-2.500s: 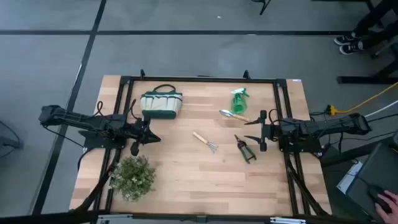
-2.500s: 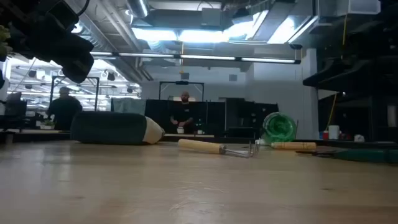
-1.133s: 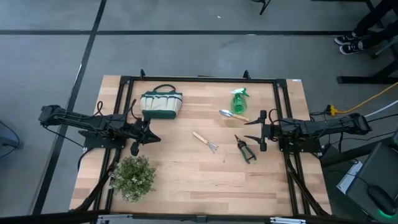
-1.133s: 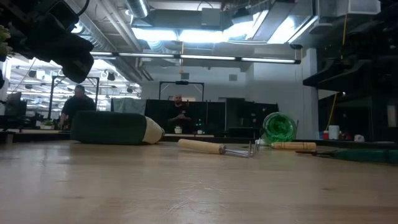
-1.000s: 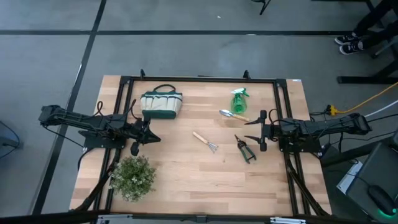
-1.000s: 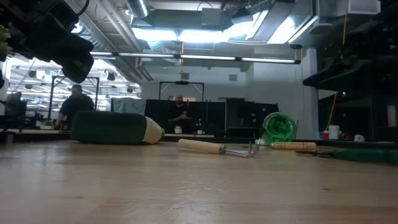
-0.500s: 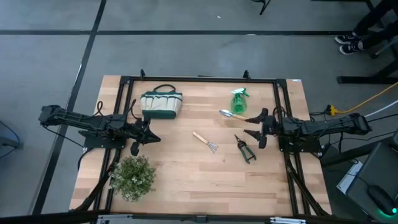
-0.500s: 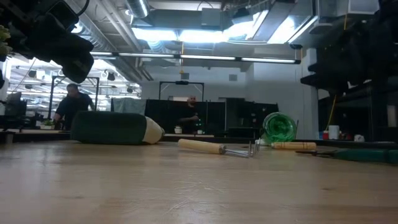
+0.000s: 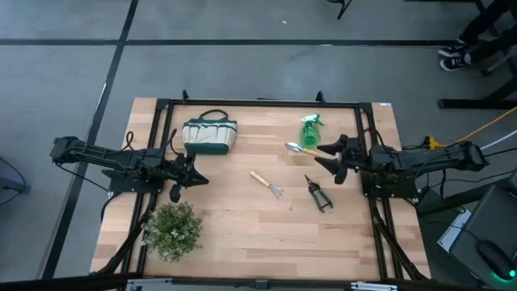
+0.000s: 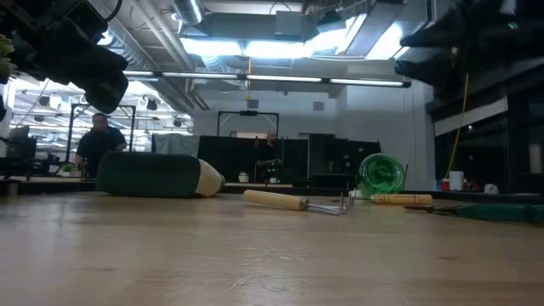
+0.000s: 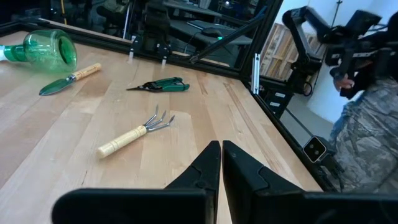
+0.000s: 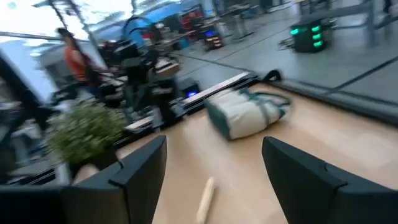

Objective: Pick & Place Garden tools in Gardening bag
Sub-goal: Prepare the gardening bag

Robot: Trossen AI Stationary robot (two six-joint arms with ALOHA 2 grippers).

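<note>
Trowel (image 9: 302, 149) is lying at the nine o'clock side of the released right pincer (image 9: 327, 157); the left pincer (image 9: 196, 179) is waiting clenched, empty.

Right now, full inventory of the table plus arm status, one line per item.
gardening bag: 1, cream with dark green trim and straps, lying at the far left of the table.
spray bottle: 1, translucent green, lying at the far right.
trowel: 1, silver blade with wooden shaft, just in front of the spray bottle.
mini rake: 1, wooden handle with metal tines, mid-table.
pruning shears: 1, dark with green grips, right of the mini rake.
potted plant: 1, bushy green, near left corner.
table: 1, light wood with a black frame.
people: at least 2, dark tops, in the room beyond the table.
left gripper: shut, empty, between the gardening bag and the potted plant.
right gripper: open, empty, raised beside the trowel.
</note>
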